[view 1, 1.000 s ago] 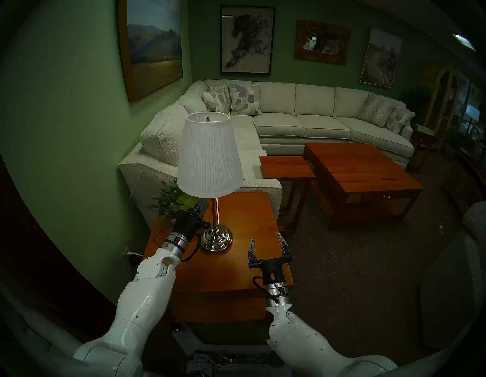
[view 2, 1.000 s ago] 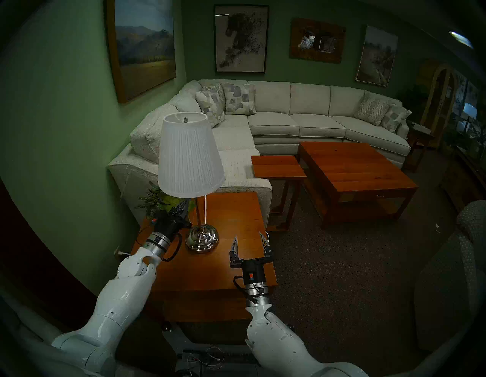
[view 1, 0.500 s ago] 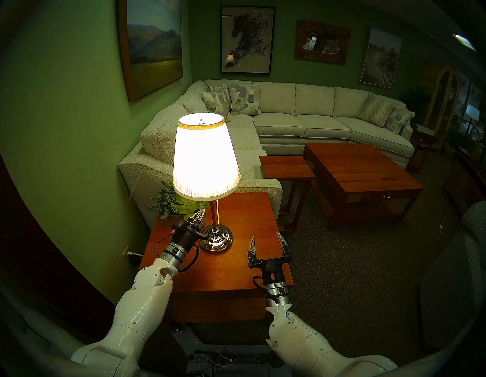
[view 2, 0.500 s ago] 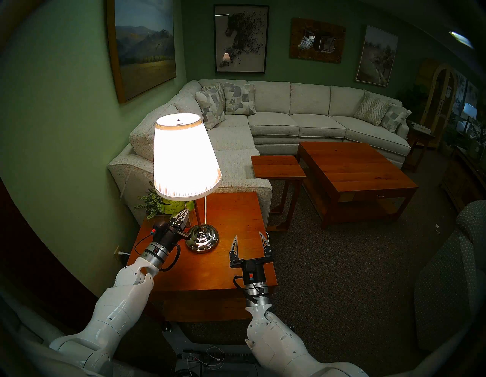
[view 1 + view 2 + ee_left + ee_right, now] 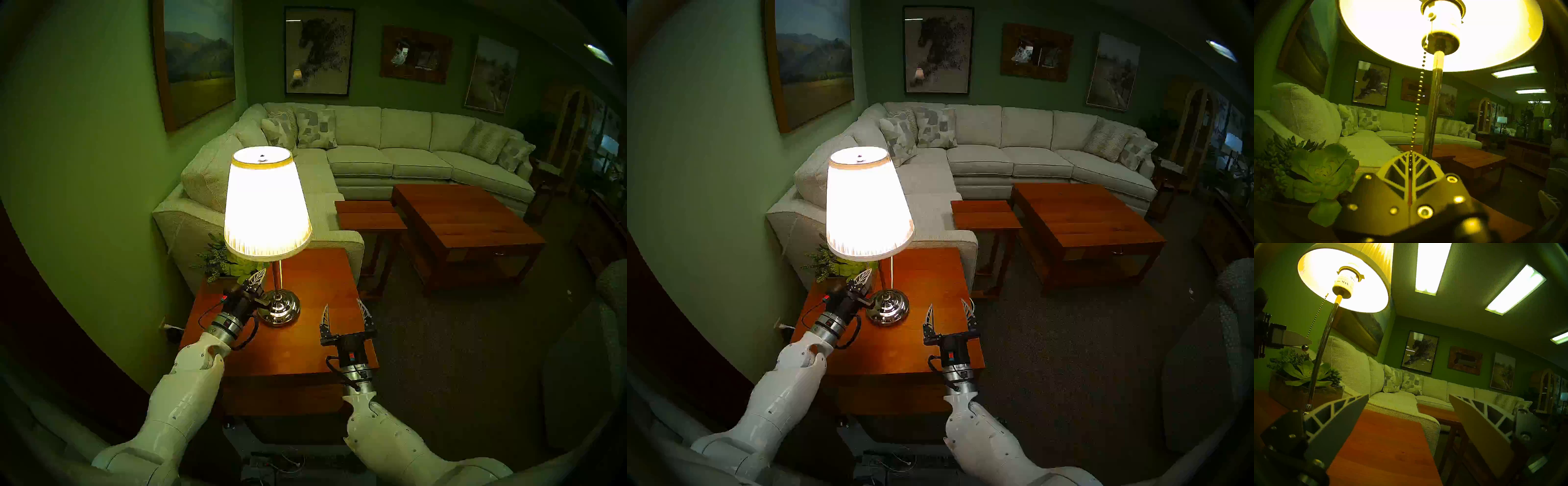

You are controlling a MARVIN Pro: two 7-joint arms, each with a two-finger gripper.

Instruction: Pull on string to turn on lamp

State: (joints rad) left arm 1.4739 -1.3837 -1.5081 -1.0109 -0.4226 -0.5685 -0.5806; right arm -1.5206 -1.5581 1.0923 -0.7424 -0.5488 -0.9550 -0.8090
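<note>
The lamp [image 5: 268,203] stands lit on the wooden end table [image 5: 322,339], its shade glowing above a chrome pole and round base [image 5: 280,307]. It also shows in the head right view [image 5: 868,203]. My left gripper [image 5: 259,274] is just left of the pole, under the shade, shut on the string. In the left wrist view the string [image 5: 1417,105] runs taut from the socket down between my closed left gripper [image 5: 1410,152]. In the right wrist view the string [image 5: 1316,316] ends in a dark bead [image 5: 1305,347] below that gripper. My right gripper [image 5: 344,309] is open and empty over the table's right front.
A box of succulents [image 5: 224,264] sits at the table's back left, close behind my left gripper. A pale sectional sofa [image 5: 339,163] stands behind the table. A small side table [image 5: 369,213] and a coffee table [image 5: 458,220] are to the right. The green wall is on the left.
The lamp was dark a second ago and is now lit. My left gripper has moved down and back toward me with the string. The right arm has not moved.
</note>
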